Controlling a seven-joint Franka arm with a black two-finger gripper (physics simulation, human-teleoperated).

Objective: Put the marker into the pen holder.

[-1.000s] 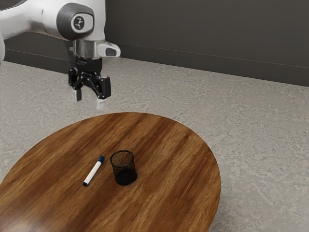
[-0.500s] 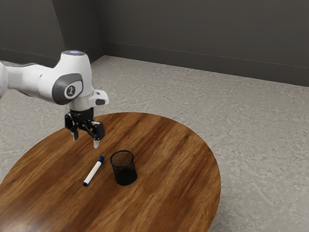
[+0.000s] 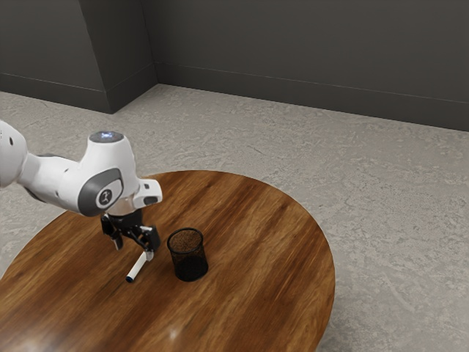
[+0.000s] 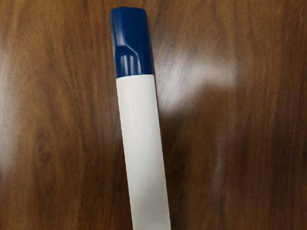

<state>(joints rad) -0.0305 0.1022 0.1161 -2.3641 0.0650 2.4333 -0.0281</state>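
1. Hovering low at the marker (image 3: 138,267): black gripper (image 3: 133,250), pointing down over the surface (image 3: 256,293).
2. Fingers (image 3: 117,243) spread, clear gap between them, pinching nothing. One finger overlaps the marker's far end in the exterior view; contact with it, can't tell.
3. Marker: lying flat on the surface, outside the pen holder (image 3: 188,261), on its exterior view's left side. Near it, apart. White barrel; dark blue end exposed, pointing toward the exterior view's lower left. Other end hidden behind the finger.
4. Wrist view: marker close under the hand, white barrel plus blue cap (image 4: 130,40) with a molded, faceted shape. Wood grain around it, dark shade alongside, pale glossy patches.
5. Pen holder: black mesh, round, upright on the surface, dark base, open rim up.
6. Surface: round, brown striped wood.
7. Arm (image 3: 110,172): white with grey parts, entering from the exterior view's left.
8. Background: grey mottled floor (image 3: 388,220), dark wall (image 3: 315,51).
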